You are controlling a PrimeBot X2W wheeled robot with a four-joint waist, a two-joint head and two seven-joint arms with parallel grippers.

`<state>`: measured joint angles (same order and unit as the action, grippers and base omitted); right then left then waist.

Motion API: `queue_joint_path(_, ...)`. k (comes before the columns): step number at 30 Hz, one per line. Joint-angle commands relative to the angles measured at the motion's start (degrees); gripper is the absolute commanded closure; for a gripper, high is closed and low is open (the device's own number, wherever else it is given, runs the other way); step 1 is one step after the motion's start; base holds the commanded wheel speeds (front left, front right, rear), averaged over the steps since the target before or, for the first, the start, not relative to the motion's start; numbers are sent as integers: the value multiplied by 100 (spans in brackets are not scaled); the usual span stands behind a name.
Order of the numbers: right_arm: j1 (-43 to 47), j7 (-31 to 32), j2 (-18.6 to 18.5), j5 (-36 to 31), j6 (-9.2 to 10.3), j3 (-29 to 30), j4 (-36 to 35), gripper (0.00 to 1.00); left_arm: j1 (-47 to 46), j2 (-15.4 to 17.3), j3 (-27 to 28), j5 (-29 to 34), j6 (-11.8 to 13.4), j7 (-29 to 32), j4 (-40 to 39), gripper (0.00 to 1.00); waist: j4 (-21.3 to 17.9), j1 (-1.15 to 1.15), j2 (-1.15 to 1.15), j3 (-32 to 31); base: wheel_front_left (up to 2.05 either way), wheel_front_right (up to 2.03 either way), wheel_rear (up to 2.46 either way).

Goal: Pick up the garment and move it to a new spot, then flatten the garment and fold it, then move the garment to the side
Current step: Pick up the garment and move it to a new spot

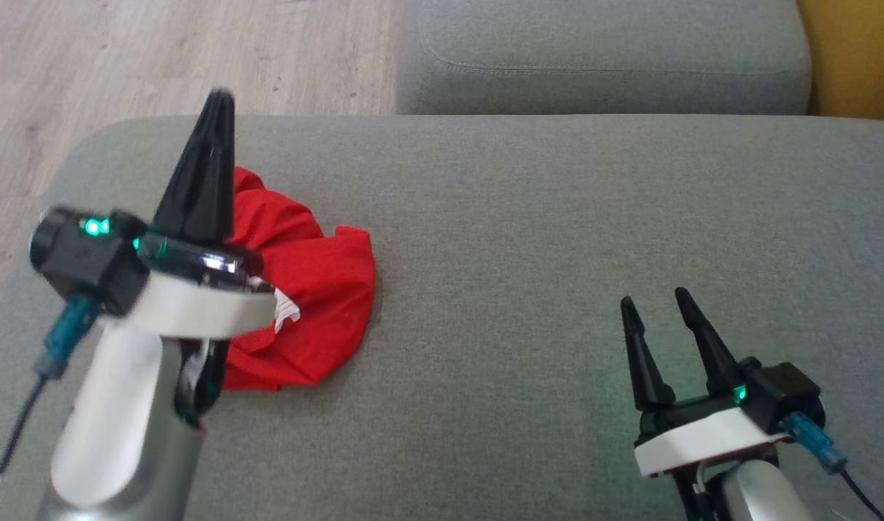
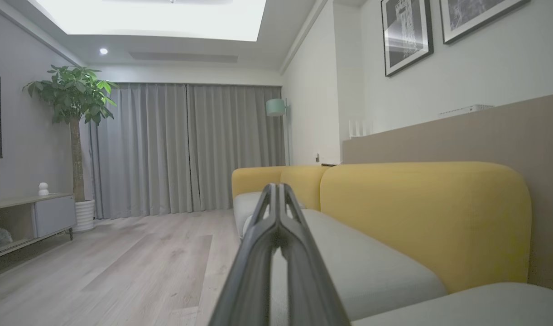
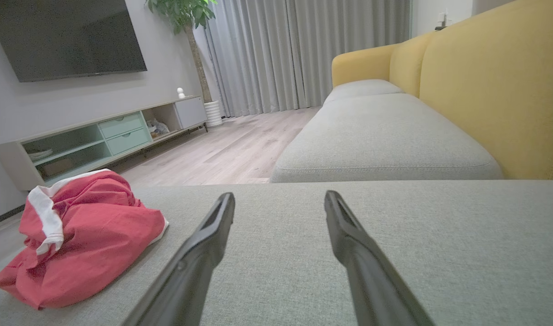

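The garment (image 1: 304, 289) is red with white trim and lies crumpled in a heap on the left part of the grey sofa seat (image 1: 557, 239); the right wrist view has the garment (image 3: 90, 231) at its lower left. My left gripper (image 1: 219, 98) hovers raised above the heap, its fingers pressed together with nothing between them; in its own wrist view the left gripper (image 2: 276, 186) points out across the room. Low at the right, my right gripper (image 1: 655, 297) stands open and empty, well apart from the garment; the right gripper (image 3: 278, 197) faces bare cushion.
A second grey cushion (image 1: 601, 58) lies beyond the seat, with the yellow sofa back (image 1: 854, 58) on the right. Wooden floor (image 1: 123, 65) lies past the seat's left edge. A TV cabinet (image 3: 99, 136), a potted plant (image 2: 74, 136) and curtains (image 2: 185, 149) stand across the room.
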<state>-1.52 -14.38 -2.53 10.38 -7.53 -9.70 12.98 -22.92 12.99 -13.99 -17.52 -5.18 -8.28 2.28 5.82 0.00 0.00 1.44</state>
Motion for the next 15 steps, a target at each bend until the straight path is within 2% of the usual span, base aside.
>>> queue_joint_path(1, -119, -62, -34, 37, 4, -109, -211, 0, -82, 175, 237, 50, 46, 18, -194, 100, -8, 0, 0, -3, 0, 0, 0)
queue_joint_path(13, 18, -62, -34, -74, 4, -19, -402, 0, 1214, 129, 230, 310, 697, -192, 283, 100, 269, 0, 0, -181, 0, 0, 0)
queue_joint_path(14, 45, -62, -34, -81, 4, -26, -421, 0, 1336, 138, 221, 349, 752, -211, 344, 92, 305, 0, 0, -206, 0, 0, 0)
queue_joint_path(15, 73, -62, -34, -90, 4, -35, -440, 0, 1457, 155, 202, 406, 813, -215, 418, 57, 343, 0, 0, -224, 0, 0, 0)
